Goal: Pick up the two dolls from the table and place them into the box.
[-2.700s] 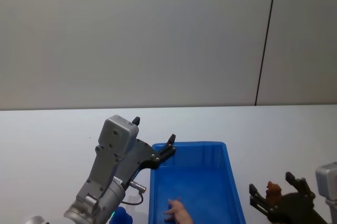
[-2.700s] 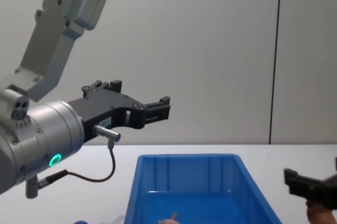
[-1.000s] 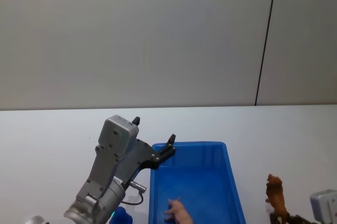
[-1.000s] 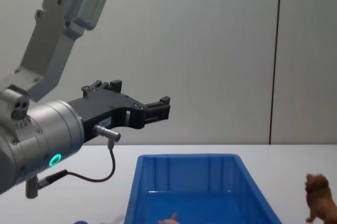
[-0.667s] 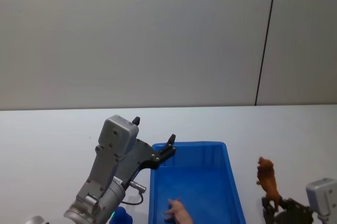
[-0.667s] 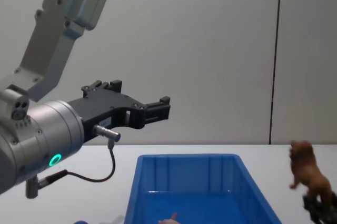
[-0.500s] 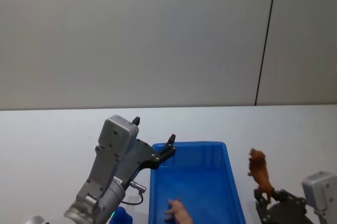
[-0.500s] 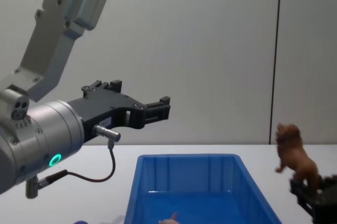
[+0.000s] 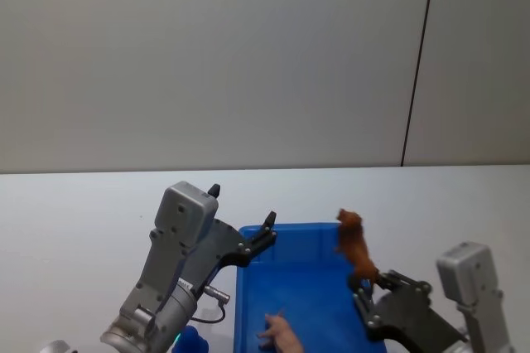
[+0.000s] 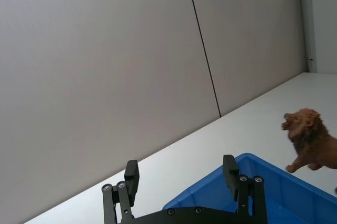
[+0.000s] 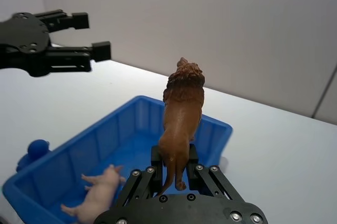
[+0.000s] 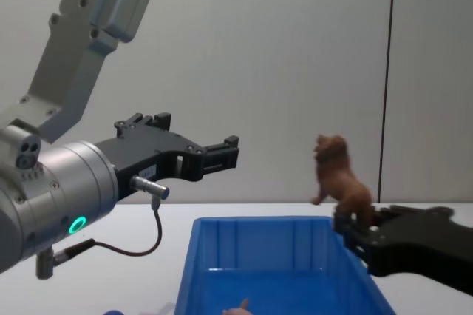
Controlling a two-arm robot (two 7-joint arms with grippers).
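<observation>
My right gripper is shut on the hind legs of the brown lion doll. It holds the doll upright in the air over the right side of the blue box. The blue-headed doll lies on the white table just left of the box. My left gripper hovers open and empty above the box's far left corner.
A small pink pig toy lies on the box floor near its front. A plain grey wall with a dark vertical seam stands behind the table. The tabletop stretches bare to the right of the box.
My right gripper closed on the lion doll at the right of the box, lifted it off the table and carried it left over the box. The left arm has not moved.
</observation>
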